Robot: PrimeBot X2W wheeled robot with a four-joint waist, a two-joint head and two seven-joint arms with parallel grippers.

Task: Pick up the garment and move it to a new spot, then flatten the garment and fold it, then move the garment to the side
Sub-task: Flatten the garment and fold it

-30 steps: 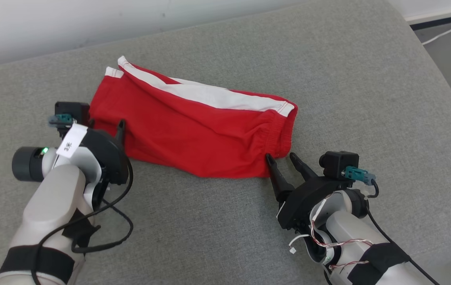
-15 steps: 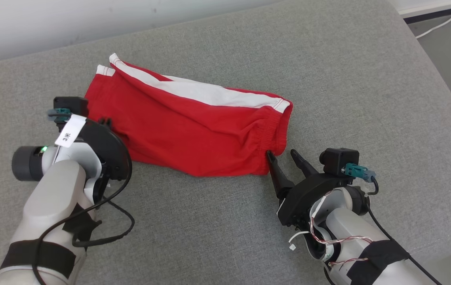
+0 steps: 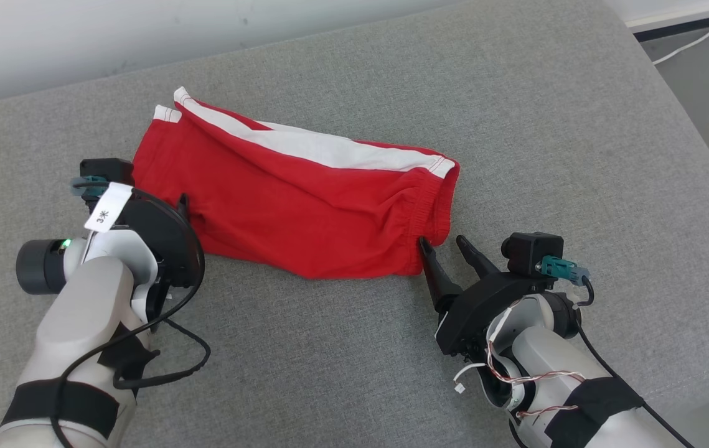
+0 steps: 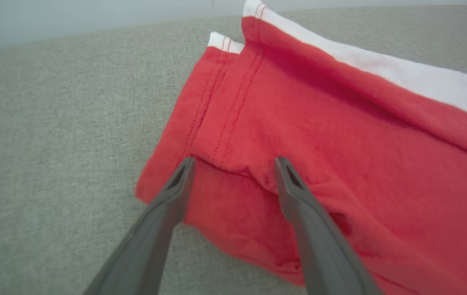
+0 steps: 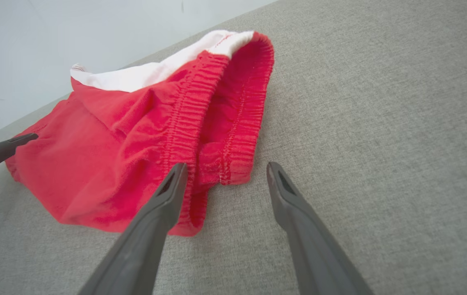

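Our left gripper (image 4: 234, 164) and right gripper (image 3: 441, 242) both stand wide apart and hold nothing. They sit low over the grey cushion (image 3: 547, 124), one at each end of the red garment (image 3: 304, 211), which lies mid-cushion and looks already folded. We judge this placing suits pinching both ends to carry it aside. The head view gives the whole layout. The right wrist view adds the elastic waistband (image 5: 221, 102) gaping beside one finger, and the left wrist view adds the stacked, stitched leg hems (image 4: 233, 82) between our tips.
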